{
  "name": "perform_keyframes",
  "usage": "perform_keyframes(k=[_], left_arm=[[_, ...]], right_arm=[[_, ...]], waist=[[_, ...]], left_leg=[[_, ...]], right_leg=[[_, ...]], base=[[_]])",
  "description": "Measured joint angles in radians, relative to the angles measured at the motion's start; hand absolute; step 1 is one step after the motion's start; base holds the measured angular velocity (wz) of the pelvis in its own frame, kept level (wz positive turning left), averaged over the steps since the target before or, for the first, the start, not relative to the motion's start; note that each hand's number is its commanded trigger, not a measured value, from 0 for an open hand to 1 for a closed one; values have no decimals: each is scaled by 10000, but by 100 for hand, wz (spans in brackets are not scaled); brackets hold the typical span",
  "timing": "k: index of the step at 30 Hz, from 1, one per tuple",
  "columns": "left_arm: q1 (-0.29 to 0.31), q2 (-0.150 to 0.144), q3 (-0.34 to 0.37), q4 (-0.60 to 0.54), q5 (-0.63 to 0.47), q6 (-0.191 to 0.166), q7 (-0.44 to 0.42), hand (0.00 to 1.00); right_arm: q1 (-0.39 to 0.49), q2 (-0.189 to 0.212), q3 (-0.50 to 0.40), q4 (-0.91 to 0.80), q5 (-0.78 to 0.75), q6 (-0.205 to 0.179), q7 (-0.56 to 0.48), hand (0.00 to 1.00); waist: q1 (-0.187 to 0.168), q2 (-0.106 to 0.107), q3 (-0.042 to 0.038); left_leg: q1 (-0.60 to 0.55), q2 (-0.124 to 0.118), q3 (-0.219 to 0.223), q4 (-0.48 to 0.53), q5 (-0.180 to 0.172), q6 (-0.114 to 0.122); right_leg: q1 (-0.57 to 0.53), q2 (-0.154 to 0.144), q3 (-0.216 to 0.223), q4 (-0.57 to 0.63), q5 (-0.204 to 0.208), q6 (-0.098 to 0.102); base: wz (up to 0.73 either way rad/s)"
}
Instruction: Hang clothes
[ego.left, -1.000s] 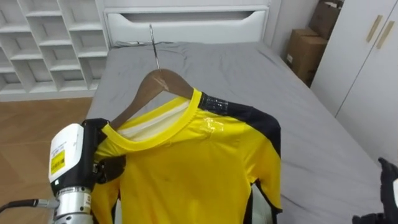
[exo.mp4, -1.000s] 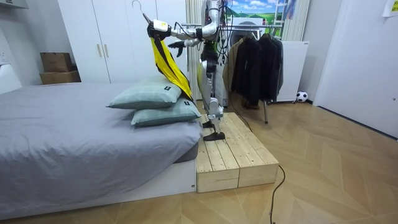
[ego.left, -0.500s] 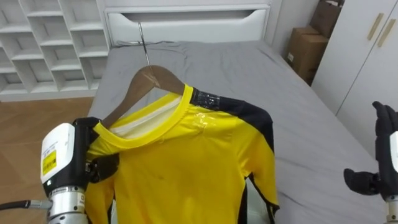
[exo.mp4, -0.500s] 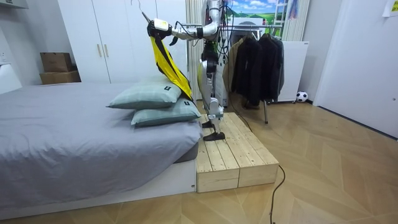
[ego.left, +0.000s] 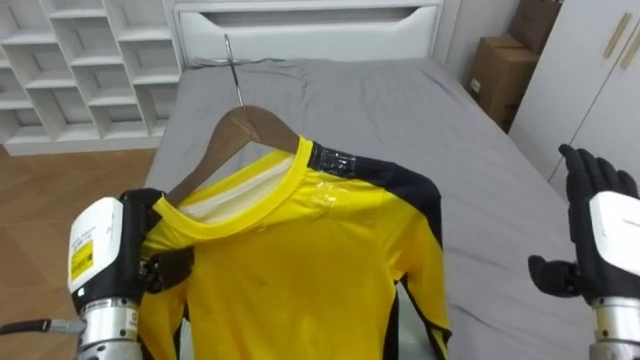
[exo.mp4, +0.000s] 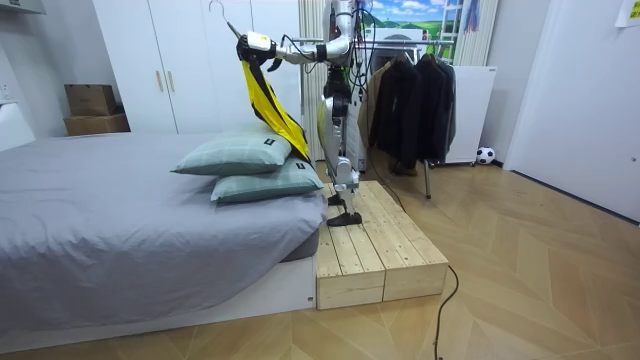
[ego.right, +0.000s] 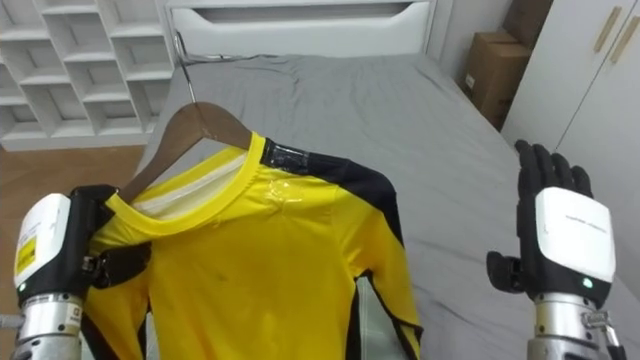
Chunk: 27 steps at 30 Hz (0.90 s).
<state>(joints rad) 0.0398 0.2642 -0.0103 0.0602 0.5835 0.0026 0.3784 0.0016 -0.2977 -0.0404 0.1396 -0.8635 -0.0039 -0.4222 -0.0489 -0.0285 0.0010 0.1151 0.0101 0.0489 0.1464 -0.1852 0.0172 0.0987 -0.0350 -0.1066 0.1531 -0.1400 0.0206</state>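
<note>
Shirt status: we see the yellow shirt (ego.left: 300, 270), black at one shoulder and down the side, sitting on the wooden hanger (ego.left: 255, 128). Its collar wraps the hanger's neck and the metal hook points up. The left hand (ego.left: 105, 265) is clamped on the hanger's left end, where the shirt's shoulder lies, dark fingers curled in against the cloth. Shirt and hanger are held in the air above the grey bed (ego.left: 420, 120), not touching it.

The right hand (ego.left: 600, 235) is raised at the right side over the bed's edge, fingers straight and spread, holding nothing, well apart from the shirt.

A white shelf unit (ego.left: 70, 60) stands past the bed on the left. Cardboard boxes (ego.left: 497, 70) and white wardrobe doors (ego.left: 600, 90) are on the right.

In the room view we see the robot standing upright on a wooden platform (exo.mp4: 375, 245) at the bed's end, by two stacked pillows (exo.mp4: 240, 165). Its arm reaches out over them, and the shirt hangs down from the hand. A clothes rack (exo.mp4: 410, 100) with dark garments stands behind the robot, toward the room view's right.
</note>
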Motion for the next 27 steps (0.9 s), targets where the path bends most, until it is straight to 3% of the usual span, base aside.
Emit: perform_keyframes(k=[9,15,27], left_arm=[[-1,-69,-247,-882,9,-170,-209,100],[-1,-74,-292,-884,5,-416,-209,100],[-7,-74,-355,-1014,770,-473,-190,100]], right_arm=[[-139,10,501,-800,2691,-229,1504,0],[-296,8,502,-800,2779,-542,1596,0],[-412,-1,995,-1209,2775,-586,2408,0]], waist=[[346,-21,5],[319,-99,54],[533,-114,54]], left_leg=[[-21,1,-44,-18,0,-1],[-27,0,-82,-18,0,-1],[-90,-2,-65,-1,0,-1]], right_leg=[[3,-2,-53,4,1,0],[15,-5,-94,-8,1,0],[-113,-4,-66,-11,1,0]], base=[[0],[0],[0]])
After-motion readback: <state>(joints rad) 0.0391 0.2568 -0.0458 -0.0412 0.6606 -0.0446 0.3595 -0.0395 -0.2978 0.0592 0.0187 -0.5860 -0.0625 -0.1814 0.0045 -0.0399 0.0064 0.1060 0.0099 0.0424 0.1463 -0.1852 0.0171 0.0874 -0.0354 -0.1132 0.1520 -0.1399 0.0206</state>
